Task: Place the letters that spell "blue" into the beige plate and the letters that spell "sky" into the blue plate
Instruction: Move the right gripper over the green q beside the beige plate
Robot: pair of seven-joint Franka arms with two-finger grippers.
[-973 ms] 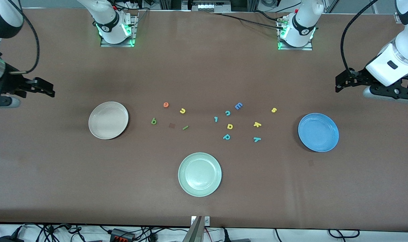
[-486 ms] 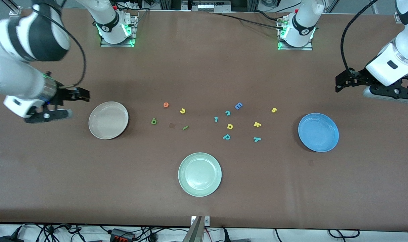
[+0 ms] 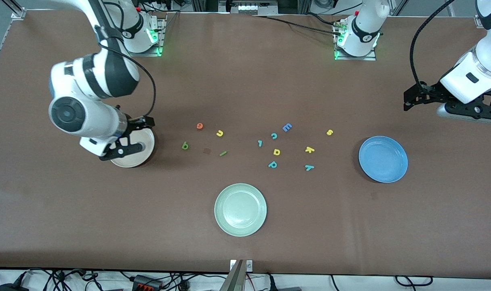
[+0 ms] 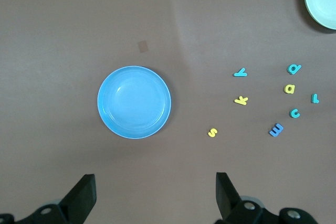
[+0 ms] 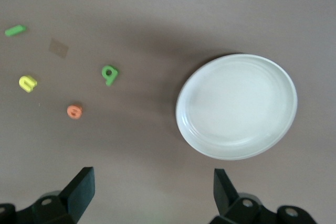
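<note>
The beige plate (image 3: 145, 142) (image 5: 237, 106) lies toward the right arm's end, partly under my right gripper (image 3: 145, 121) (image 5: 153, 190), which hangs open and empty over its rim. Beside the plate lie green b (image 3: 185, 146) (image 5: 109, 73), orange e (image 3: 199, 126) (image 5: 74, 111), yellow u (image 3: 220, 133) (image 5: 27, 83) and green l (image 3: 223, 153) (image 5: 15, 30). The blue plate (image 3: 383, 159) (image 4: 134, 102) lies toward the left arm's end, with yellow s (image 3: 329, 132) (image 4: 212, 132), yellow k (image 3: 309, 150) (image 4: 241, 100) and teal y (image 3: 309, 167) (image 4: 240, 72) near it. My left gripper (image 3: 409, 101) (image 4: 156, 192) waits open and empty above the table near the blue plate.
A pale green plate (image 3: 240, 209) lies nearest the front camera. In the middle lie a blue m (image 3: 287, 127), teal c (image 3: 274, 136), small teal l-like letter (image 3: 260, 143), yellow a (image 3: 277, 152) and teal p (image 3: 272, 164). A small brown patch (image 3: 207, 151) marks the table.
My right arm has swung in from the table's end to over the beige plate, its gripper staying open. The left arm and all letters have not moved.
</note>
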